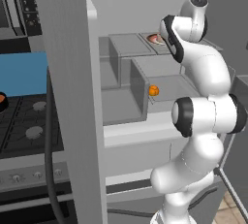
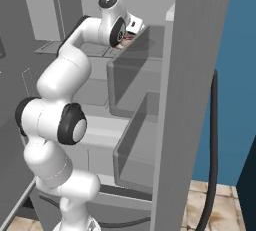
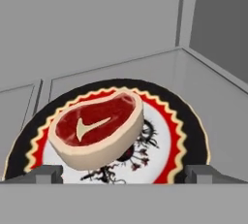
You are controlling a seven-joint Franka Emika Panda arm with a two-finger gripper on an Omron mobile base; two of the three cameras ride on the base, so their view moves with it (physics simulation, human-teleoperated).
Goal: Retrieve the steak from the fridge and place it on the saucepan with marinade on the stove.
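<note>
Gripper (image 3: 124,173) is spread wide with nothing in it, fingertips (image 3: 46,173) sitting at 6 o'clock of the hand view, straddling the near edge of the steak (image 3: 97,133). The steak is off-centre on a patterned plate (image 3: 189,126) on a fridge (image 1: 121,106) shelf. I'd say drop straight down, keep the meat centred between the jaws, then squeeze across its thick sides. It's a deep red slab with a pale fatty rim and a whitish mark in the middle.

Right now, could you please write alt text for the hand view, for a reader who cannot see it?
A raw steak lies on a round patterned plate on a grey fridge shelf. The open gripper hangs just above it, one fingertip on each side.
</note>
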